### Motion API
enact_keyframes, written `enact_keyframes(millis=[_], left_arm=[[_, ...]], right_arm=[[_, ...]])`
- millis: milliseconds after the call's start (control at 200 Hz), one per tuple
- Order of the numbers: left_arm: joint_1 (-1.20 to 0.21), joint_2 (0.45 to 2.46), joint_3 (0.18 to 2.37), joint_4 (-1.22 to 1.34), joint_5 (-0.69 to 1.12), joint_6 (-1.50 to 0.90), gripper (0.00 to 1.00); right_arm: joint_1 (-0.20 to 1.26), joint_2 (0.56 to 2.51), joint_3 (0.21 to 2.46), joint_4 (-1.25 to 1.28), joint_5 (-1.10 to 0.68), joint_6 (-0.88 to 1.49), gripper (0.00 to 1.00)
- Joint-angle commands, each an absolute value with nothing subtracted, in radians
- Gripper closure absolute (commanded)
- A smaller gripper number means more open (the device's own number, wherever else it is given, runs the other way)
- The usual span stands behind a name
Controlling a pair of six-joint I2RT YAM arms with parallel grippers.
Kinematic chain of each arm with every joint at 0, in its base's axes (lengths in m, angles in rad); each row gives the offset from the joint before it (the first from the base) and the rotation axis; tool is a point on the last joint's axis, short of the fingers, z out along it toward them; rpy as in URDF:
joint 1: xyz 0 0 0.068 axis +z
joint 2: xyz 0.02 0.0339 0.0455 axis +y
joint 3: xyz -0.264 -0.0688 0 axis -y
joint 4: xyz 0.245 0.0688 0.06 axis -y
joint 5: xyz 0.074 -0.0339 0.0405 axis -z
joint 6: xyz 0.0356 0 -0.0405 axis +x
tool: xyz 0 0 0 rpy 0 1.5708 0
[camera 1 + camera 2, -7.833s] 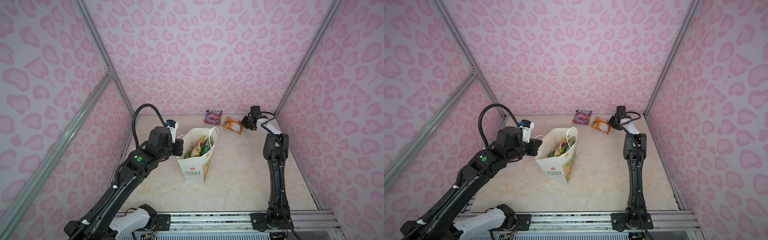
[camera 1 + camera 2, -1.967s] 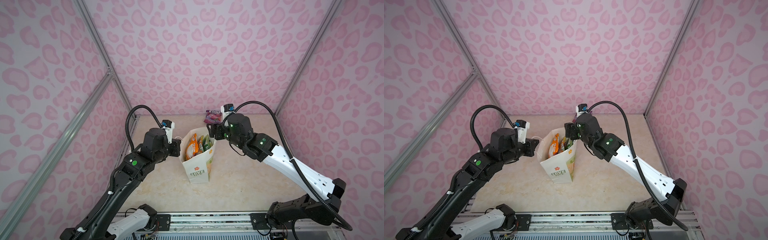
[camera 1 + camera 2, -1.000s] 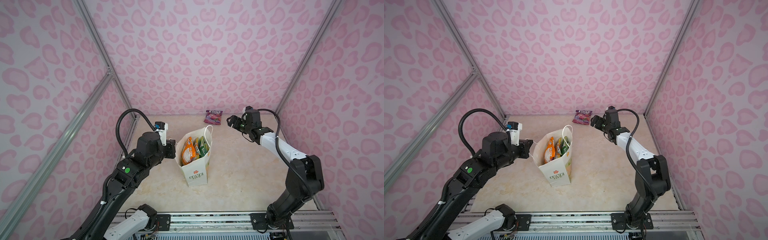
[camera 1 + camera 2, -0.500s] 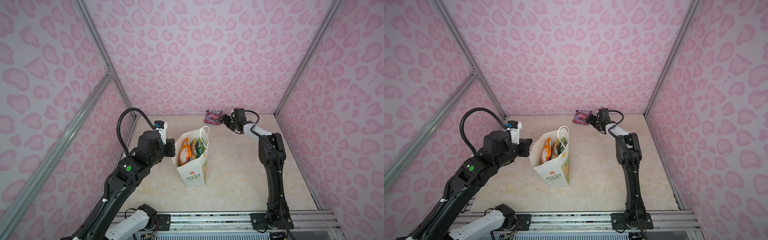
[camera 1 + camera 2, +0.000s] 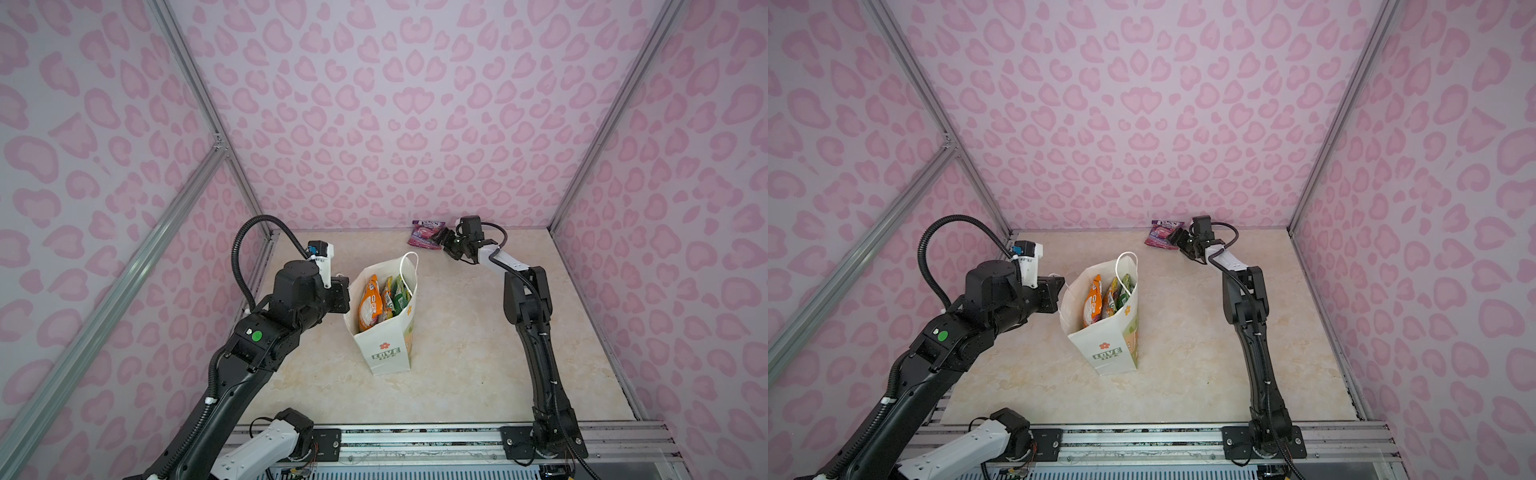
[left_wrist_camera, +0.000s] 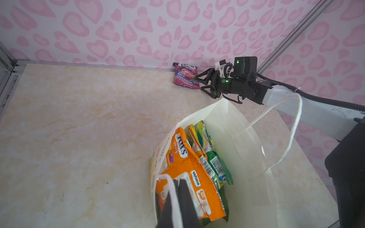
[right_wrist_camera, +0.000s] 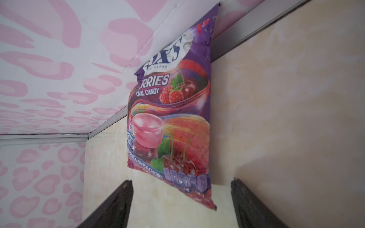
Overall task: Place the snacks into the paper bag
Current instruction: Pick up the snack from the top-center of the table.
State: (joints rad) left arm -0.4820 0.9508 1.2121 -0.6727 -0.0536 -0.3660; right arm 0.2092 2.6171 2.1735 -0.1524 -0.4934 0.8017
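One snack outside the bag: purple packet (image 5: pixel 424 233), flat on the counter (image 5: pixel 457 340) at the 12 o'clock edge, its top end against the back wall (image 5: pixel 395 124). The berry artwork faces up.
Right hand (image 5: pixel 443 243): at the 3 o'clock side of the purple packet, low over the counter. The fingers are apart, one on each side of the packet's nearest end. No contact is visible and nothing is held.
Paper bag (image 5: pixel 388 349): upright near the counter's centre, mouth open, "LOVE LIFE" print facing 6 o'clock in both top views.
Bag contents: orange packet (image 6: pixel 187 171) marked "FOX'S" against the 9 o'clock wall, with green packets (image 6: pixel 213 161) just beside it. All stand on edge.
Left hand (image 5: pixel 344 293): at the bag's 9 o'clock rim, fingers together, clamped on the near cord handle (image 6: pixel 167 183).
Far cord handle (image 6: pixel 294 128): free, rising from the rim opposite the left hand.
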Motion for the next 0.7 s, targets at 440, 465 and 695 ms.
enact_keyframes(millis=[440, 465, 695], left_arm=[[-0.474, 0.957, 1.212, -0.622, -0.023, -0.368, 0.95], [-0.474, 0.957, 1.212, -0.623, -0.023, -0.368, 0.95], [-0.473, 0.96, 1.212, -0.621, -0.018, -0.368, 0.95]], right_arm=[[0.2, 2.848, 2.561, -0.496, -0.575, 0.779, 0.44], [0.198, 2.848, 2.561, -0.493, -0.577, 0.779, 0.46], [0.18, 2.858, 2.561, -0.456, -0.627, 0.774, 0.68]])
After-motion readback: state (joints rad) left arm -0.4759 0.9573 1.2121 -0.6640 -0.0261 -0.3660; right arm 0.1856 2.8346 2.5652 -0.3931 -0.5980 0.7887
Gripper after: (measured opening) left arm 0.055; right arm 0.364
